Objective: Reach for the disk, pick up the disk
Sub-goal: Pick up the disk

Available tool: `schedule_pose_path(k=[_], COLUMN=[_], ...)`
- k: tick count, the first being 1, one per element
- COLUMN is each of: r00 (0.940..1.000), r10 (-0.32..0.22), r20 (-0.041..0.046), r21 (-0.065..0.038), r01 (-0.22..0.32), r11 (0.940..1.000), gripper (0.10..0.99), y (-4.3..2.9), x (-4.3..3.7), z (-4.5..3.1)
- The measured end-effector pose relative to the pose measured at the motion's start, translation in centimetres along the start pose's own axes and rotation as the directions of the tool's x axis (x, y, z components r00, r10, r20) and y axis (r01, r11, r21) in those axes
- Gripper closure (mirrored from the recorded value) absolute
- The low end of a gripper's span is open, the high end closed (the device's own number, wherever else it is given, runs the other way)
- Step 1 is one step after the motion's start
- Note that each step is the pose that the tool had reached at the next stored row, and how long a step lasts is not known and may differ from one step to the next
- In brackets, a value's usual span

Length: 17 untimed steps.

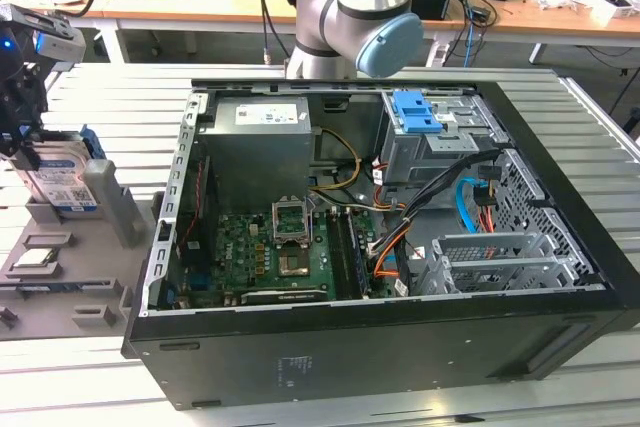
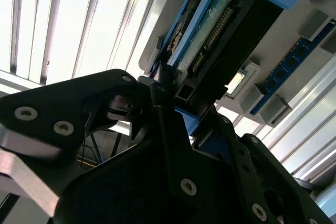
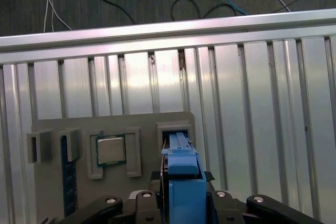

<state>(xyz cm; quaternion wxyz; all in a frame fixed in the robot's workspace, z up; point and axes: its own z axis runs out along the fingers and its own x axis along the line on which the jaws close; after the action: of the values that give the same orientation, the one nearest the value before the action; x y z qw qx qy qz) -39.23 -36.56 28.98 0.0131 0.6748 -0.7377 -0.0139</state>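
The disk (image 1: 62,185) stands on edge in a slot of the grey holder (image 1: 70,292) at the exterior view's left. It is silver-grey, with a printed label and blue side rails. My gripper (image 1: 24,152) comes down on its upper corner. In the first wrist view the blue rail of the disk (image 3: 182,153) runs between the two black fingertips, which press its sides where my gripper (image 3: 184,176) closes. In the second wrist view a finger (image 2: 160,85) lies against the edge of the disk (image 2: 210,30), beside its connector. The disk's lower end still sits in the slot.
An open black computer case (image 1: 380,357) lies in the middle of the slatted metal table (image 1: 90,87), with a blue latch (image 1: 415,112) inside. On the holder lie a square silver chip (image 3: 111,149) and a blue memory strip (image 3: 65,182). Cables trail on the floor beyond the table edge.
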Motion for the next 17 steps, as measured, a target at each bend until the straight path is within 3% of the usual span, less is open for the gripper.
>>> schedule_pose_path(k=[9, 17], r00=[1.0000, 1.0000], r10=[0.000, 0.000], r20=[0.0002, 0.0000], r21=[0.000, 0.000], r01=[0.000, 0.000], r11=[1.0000, 1.0000], gripper=[0.714, 0.714], y=[0.00, 0.04], x=[0.00, 0.00], z=[-0.01, -1.02])
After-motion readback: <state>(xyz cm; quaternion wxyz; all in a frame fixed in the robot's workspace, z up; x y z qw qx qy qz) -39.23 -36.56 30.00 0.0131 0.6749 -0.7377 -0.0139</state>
